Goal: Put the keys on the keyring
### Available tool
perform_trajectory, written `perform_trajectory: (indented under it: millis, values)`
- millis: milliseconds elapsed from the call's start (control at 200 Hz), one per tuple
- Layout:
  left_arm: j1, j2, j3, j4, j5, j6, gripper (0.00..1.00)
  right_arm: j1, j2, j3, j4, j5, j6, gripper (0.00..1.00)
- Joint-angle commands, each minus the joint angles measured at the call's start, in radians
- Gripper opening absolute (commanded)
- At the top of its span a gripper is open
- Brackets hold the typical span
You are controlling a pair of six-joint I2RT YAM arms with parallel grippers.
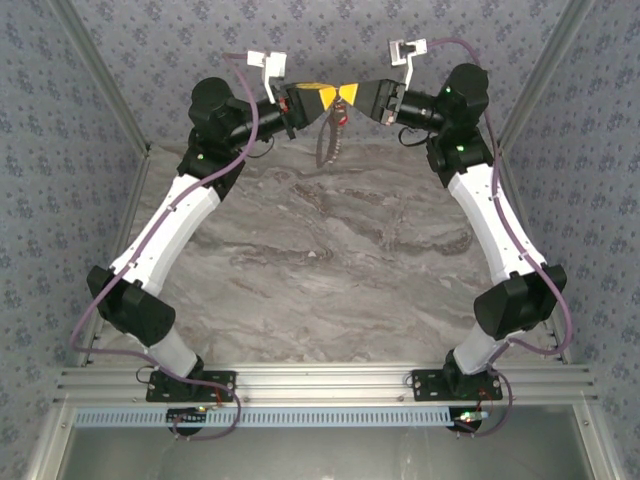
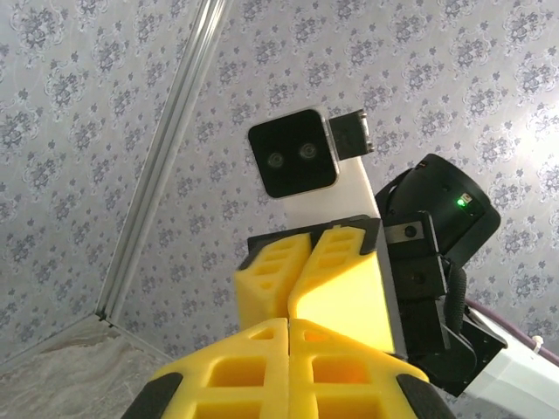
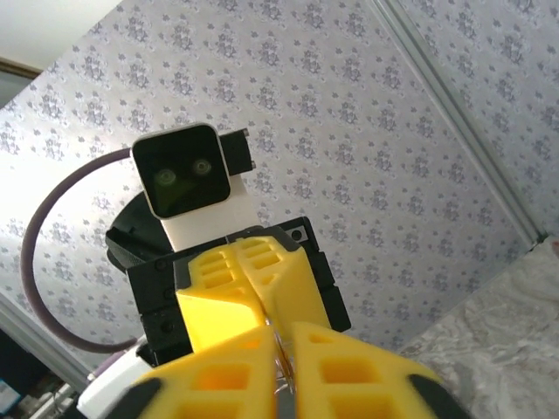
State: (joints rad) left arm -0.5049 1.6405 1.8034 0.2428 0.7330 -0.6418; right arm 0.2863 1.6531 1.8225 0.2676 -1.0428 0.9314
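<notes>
We found both arms raised over the far middle of the marble desk (image 1: pixel 330 270), with their yellow fingertips brought together nose to nose in front of the patterned wall (image 1: pixel 330 30). The left gripper (image 1: pixel 325 98) reached in from the left and the right gripper (image 1: pixel 347 94) from the right, the two tips touching or very nearly so. The keyring (image 1: pixel 328 142) hung in the air just below that meeting point. It showed as a thin grey loop dangling down and slightly to the left, clear of the desk. The red key (image 1: pixel 342 118) sat near the top of the loop, right under the fingertips. It was too small for us to tell whether it was threaded on the ring or merely against it. In the left wrist view the left jaws were pressed fully together, their yellow faces meeting along one seam. In the right wrist view the right jaws were drawn in to a narrow slit, and a thin glint of metal (image 3: pixel 281 367) showed in that slit. We could not tell from any view which of the two pairs of jaws actually carried the keyring.
</notes>
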Motion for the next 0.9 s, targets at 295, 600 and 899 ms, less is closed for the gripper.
perform_trajectory:
  millis: [295,600,899]
  values:
    - [-0.009,-0.005,0.043,0.06,0.034,-0.006,0.0,0.01,-0.008,0.032,-0.006,-0.011,-0.005,0.06]
    - [-0.01,-0.004,0.042,0.064,0.033,-0.009,0.0,0.013,-0.009,0.034,-0.033,-0.006,-0.025,0.04]
    - [-0.005,-0.007,0.081,-0.054,0.04,0.061,0.25,-0.007,-0.014,0.158,-0.429,0.017,-0.311,0.0]
